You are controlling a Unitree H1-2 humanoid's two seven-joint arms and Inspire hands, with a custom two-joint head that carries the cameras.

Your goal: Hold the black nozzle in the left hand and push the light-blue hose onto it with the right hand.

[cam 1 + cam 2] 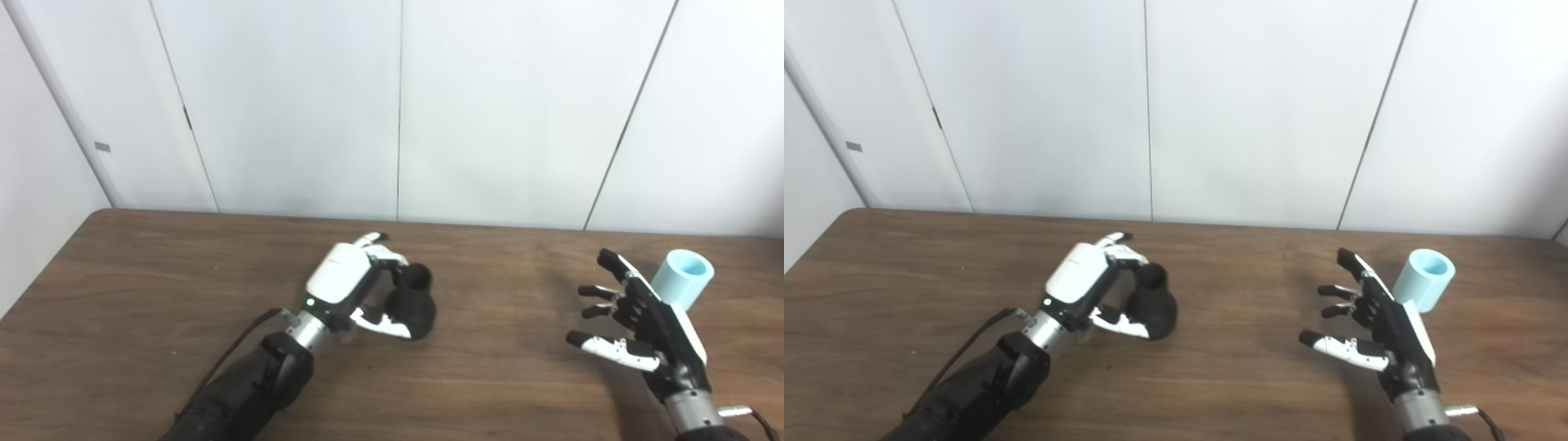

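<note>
Where the left eye view is taken first, the left robot hand (349, 288) sits just left of frame centre, its fingers and thumb wrapped around the black nozzle (413, 306), which stands on the brown surface (153, 288) with its narrower open mouth uppermost. At lower right, the right robot hand (637, 318) is spread and empty, palm facing frame left. The light-blue hose (685, 275), a short tube with its open end tilted up, stands directly behind this hand, near it but untouched.

Seen in the right eye view, the same layout shifts leftward: nozzle (1151, 303) enclosed by the left robot hand (1087, 282) left of centre, right robot hand (1375, 324) open at lower right, hose (1426, 278) just beyond its back.

The step in hand appears to be picking up the hose. Done well, the right robot hand would likely turn its palm toward the tube and close around its wall without covering the open end, while the left holds the nozzle mouth clear for mating.
</note>
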